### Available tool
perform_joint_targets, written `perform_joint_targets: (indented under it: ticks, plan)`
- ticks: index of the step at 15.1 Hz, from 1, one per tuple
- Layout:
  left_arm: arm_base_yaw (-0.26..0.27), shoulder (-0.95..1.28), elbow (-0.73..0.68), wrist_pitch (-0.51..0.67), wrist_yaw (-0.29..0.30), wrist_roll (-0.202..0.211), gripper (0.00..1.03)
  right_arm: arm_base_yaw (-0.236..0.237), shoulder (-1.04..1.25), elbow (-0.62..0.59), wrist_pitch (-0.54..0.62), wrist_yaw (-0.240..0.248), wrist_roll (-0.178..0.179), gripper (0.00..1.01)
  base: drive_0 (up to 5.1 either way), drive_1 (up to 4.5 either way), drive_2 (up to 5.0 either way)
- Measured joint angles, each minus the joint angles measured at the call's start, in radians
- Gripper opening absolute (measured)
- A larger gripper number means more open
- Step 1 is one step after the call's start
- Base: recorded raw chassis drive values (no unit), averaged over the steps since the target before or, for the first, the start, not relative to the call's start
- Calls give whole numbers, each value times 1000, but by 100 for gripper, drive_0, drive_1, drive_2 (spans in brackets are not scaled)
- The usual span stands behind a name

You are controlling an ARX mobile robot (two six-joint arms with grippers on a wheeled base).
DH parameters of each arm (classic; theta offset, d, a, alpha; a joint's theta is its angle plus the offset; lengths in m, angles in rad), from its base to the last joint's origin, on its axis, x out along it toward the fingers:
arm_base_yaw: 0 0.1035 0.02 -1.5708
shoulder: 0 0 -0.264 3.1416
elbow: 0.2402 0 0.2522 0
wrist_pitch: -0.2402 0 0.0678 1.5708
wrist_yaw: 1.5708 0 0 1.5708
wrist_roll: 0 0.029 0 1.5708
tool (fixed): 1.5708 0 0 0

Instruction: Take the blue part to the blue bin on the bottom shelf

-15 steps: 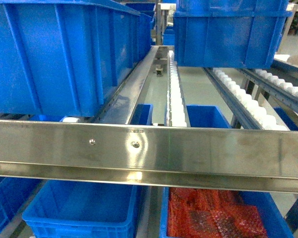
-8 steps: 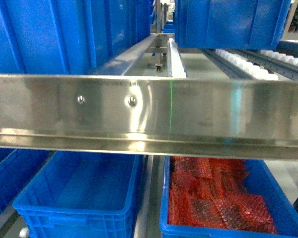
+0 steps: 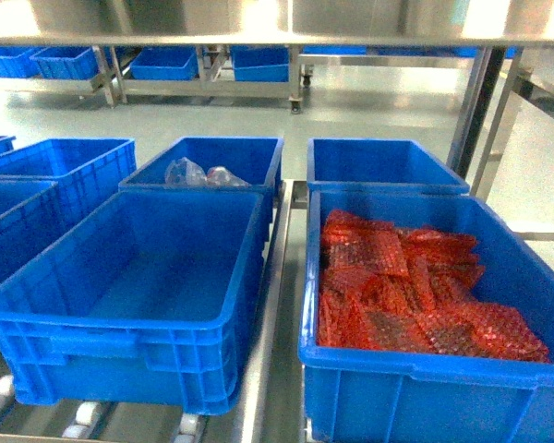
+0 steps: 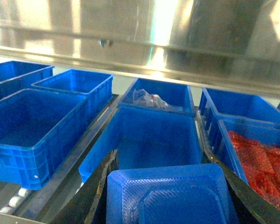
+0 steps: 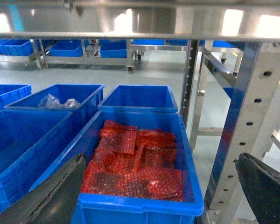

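The left gripper (image 4: 170, 196) has its jaws clamped on a blue part (image 4: 170, 198), poised in front of the empty blue bin (image 3: 120, 318) on the bottom shelf (image 3: 268, 369). Right gripper (image 5: 154, 200) jaws spread, empty. Judging from this, carrying the part over the bin, lowering and release remain.

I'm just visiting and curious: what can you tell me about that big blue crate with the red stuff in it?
The large blue plastic crate is rectangular, with a thick rim and ribbed walls. It sits level at the front right of the low shelf, close beside an empty matching blue crate and in front of another blue crate. Crumpled sheets of red bubble wrap cover its floor. Nothing else touches it.
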Motion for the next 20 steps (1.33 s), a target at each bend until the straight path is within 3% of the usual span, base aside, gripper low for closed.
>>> perform_joint_targets:
  ticks: [20]
  plan:
    - [0, -1, -3, 1, 0, 0, 44, 0, 0, 0, 1, 0, 0, 98, 0, 0, 0]
